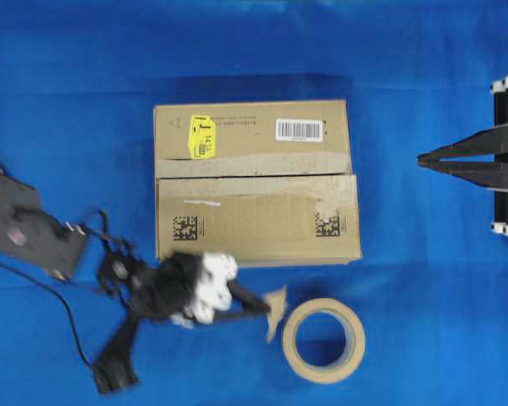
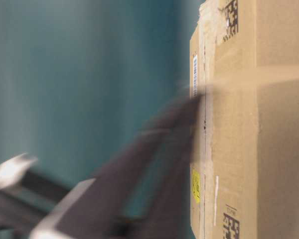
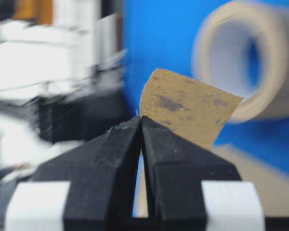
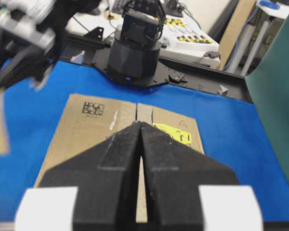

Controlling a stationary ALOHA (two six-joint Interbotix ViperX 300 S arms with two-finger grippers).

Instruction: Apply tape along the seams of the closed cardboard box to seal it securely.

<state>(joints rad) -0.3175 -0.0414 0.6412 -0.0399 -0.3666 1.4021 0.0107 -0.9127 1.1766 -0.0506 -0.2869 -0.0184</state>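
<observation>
The cardboard box (image 1: 256, 182) lies closed, contents unseen, just above and beyond the left gripper (image 1: 267, 308), its seams (image 1: 254, 176) edged by torn old tape; it looks stiff and light. Pinched at one edge in the fully closed left jaws, the tape (image 3: 188, 108) is thin, floppy, likely sticky, best held by that edge. The right gripper (image 1: 423, 159), closed on nothing, hovers well right of the box.

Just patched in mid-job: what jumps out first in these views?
The cardboard box sits mid-cloth, its seams edged by torn old tape. Below it, the left end effector is shut on the tape, beside the tape roll. The right end effector waits shut at the right.
</observation>
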